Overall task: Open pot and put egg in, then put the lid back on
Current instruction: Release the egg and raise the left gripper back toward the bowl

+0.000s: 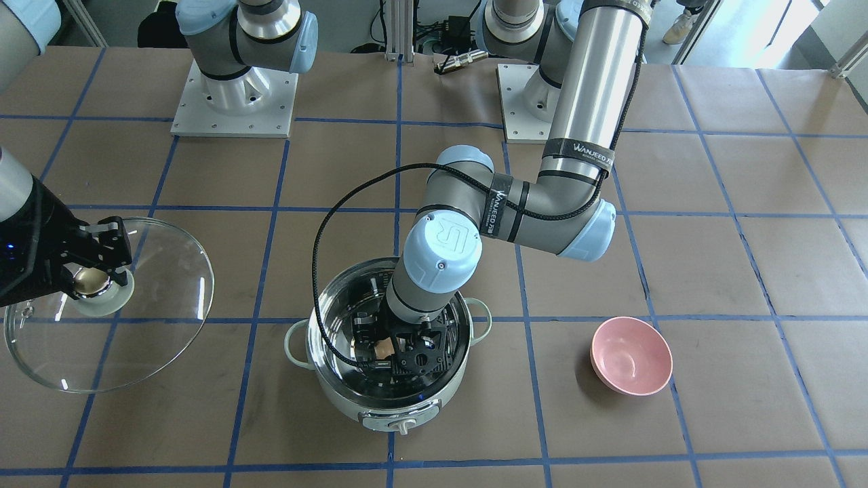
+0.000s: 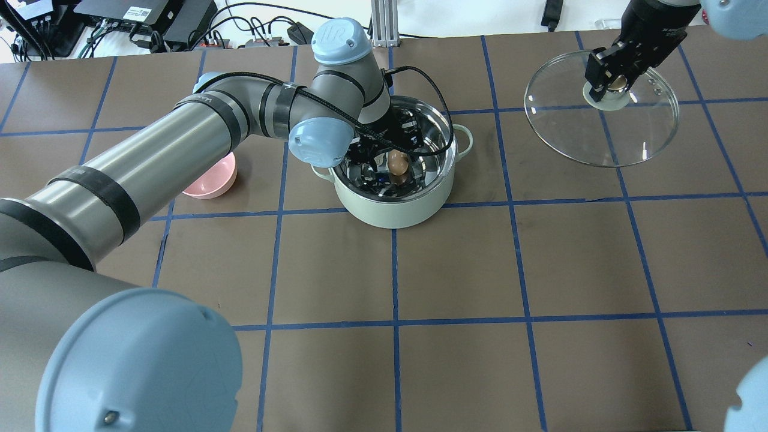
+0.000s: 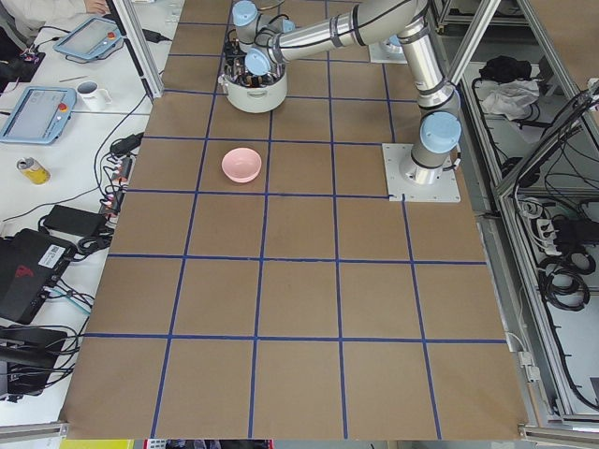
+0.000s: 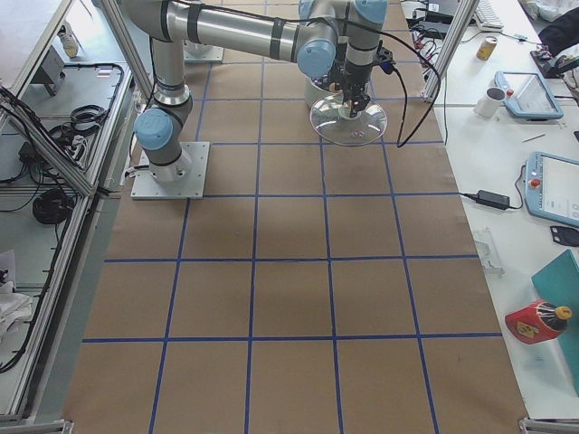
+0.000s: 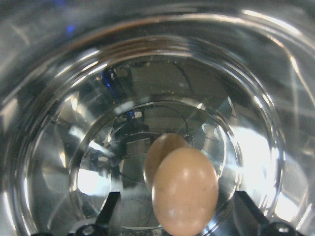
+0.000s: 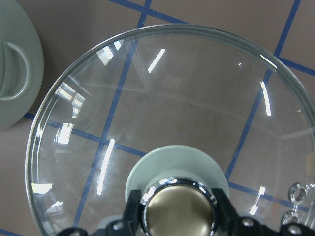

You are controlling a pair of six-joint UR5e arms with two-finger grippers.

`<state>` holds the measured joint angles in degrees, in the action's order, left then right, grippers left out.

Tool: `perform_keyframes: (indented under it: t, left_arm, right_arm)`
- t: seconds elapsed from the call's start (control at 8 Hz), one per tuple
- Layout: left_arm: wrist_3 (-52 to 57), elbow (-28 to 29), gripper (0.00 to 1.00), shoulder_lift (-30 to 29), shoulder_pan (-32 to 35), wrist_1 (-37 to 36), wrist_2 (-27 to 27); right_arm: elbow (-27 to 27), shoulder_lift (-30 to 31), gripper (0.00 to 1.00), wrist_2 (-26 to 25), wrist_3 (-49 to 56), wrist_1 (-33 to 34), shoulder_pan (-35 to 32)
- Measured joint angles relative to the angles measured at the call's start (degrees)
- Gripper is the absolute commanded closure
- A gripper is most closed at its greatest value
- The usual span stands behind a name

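Note:
The mint-green pot (image 2: 390, 207) stands open mid-table, steel inside showing; it also shows in the front view (image 1: 339, 400). My left gripper (image 1: 390, 352) reaches down inside it. The tan egg (image 5: 184, 191) sits low in the pot between its fingers (image 5: 110, 214), which stand wider than the egg, so the gripper is open. The egg also shows from overhead (image 2: 398, 162). My right gripper (image 2: 612, 84) is shut on the gold-beige knob (image 6: 177, 211) of the glass lid (image 2: 600, 132) and holds it level, away from the pot on the robot's right.
A small pink bowl (image 1: 632, 356) sits on the table on the pot's other side, partly under my left arm from overhead (image 2: 210, 180). The left arm's black cable (image 1: 319, 271) loops over the pot's rim. A pot handle (image 6: 15, 73) shows beside the lid.

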<state>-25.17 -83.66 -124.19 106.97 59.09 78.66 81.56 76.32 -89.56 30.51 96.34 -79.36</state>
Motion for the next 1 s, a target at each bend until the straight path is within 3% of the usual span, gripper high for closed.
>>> perform_keyframes:
  t: [0.38,0.75,1.0]
  left_arm:
    - [-1.5,0.3,0.04,1.5,0.0,0.1,0.0]
    - [-0.3,0.8,0.01,7.0,0.0,2.3,0.8]
    - [4.2,1.6,0.01,11.2,-0.3,7.2,4.7]
  right_arm:
    - [0.0,0.0,1.00,0.0,0.0,0.1,0.0]
    - [0.0,0.0,1.00,0.0,0.0,0.0,0.0]
    - [0.0,0.3,1.00,0.3,-1.2,-0.1,-0.2]
